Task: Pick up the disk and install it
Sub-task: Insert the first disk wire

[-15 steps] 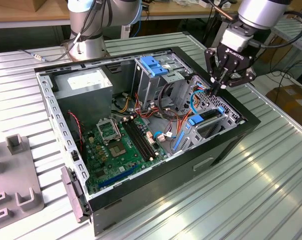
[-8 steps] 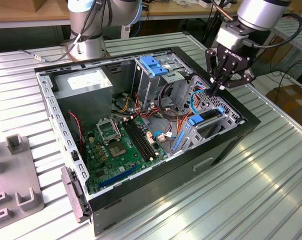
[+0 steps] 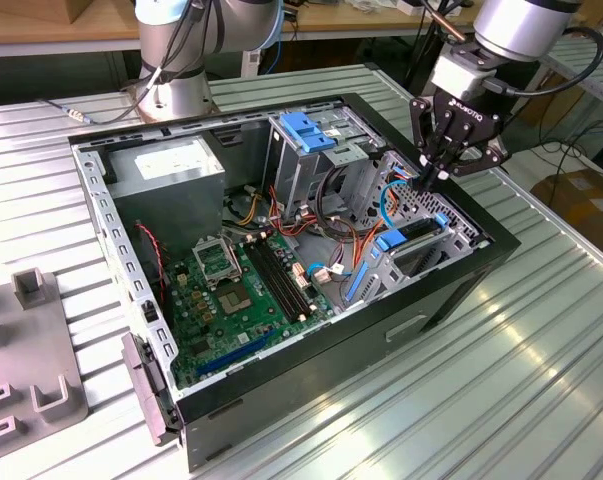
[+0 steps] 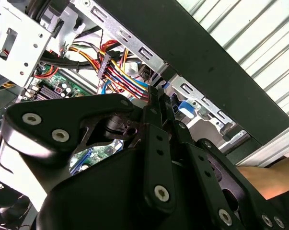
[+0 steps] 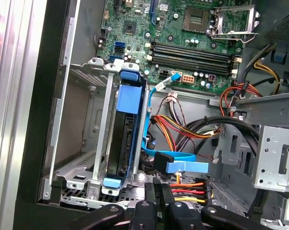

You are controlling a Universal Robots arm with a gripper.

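The disk (image 3: 413,236) sits on edge in the metal bay at the corner of the open computer case (image 3: 451,300) on the exterior view's right, its blue rails at both ends. In the first wrist view the disk (image 5: 119,143) is a dark slab between blue rails in the bay slot. My gripper (image 3: 428,181) hangs just above the bay's far end, fingers nearly closed, most likely on something thin. The fingertips (image 5: 158,189) come together beside the disk's end, next to a blue data cable (image 5: 185,166). In the second wrist view my gripper (image 4: 157,96) points at a blue rail tab (image 4: 182,108).
A blue-topped drive cage (image 3: 306,130), a grey power supply (image 3: 171,165) and the motherboard (image 3: 241,290) fill the case. Coloured cables (image 5: 182,127) run close by the bay. A person's hand (image 4: 273,177) rests outside the case wall. A grey fixture (image 3: 31,340) stands at the exterior view's left.
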